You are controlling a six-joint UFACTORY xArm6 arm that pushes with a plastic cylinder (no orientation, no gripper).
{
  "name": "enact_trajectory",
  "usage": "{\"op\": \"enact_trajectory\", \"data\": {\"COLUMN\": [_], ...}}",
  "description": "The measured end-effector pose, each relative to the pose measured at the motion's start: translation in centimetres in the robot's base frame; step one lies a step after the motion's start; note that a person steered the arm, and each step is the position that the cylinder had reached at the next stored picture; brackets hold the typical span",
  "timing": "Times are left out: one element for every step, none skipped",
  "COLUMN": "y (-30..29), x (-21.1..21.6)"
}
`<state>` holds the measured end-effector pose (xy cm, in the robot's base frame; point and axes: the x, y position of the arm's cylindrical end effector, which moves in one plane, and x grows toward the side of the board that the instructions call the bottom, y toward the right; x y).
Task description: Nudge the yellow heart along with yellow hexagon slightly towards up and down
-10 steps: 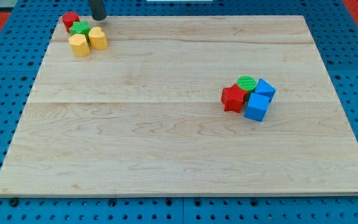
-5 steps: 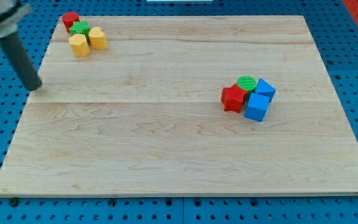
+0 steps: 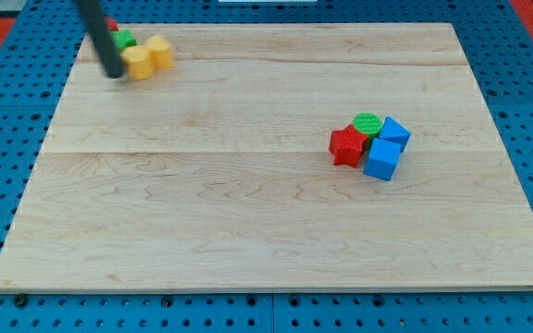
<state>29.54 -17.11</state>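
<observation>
Two yellow blocks, blurred, lie at the board's top left: one [image 3: 140, 62] right beside my tip, the other [image 3: 160, 51] just to its right. I cannot tell which is the heart and which the hexagon. My tip [image 3: 113, 72] is at the left edge of the nearer yellow block, touching or nearly touching it. The dark rod leans up to the view's top left and partly hides a green block [image 3: 124, 39] and a red block [image 3: 111, 25] behind it.
A cluster sits at the right middle of the wooden board [image 3: 266, 231]: a red star-like block [image 3: 346, 146], a green round block [image 3: 367, 123], a blue cube, and a blue triangle. Blue pegboard surrounds the board.
My tip swung from the top of the board out to the left edge, then back in to the yellow blocks. Both yellow blocks have shifted to the right.
</observation>
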Motion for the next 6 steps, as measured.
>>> {"op": "enact_trajectory", "data": {"y": [9.4,10.0,13.5,14.3,12.4,9.2], "x": [0.0,1.7,-1.4,-9.6,-10.3,-10.3]}}
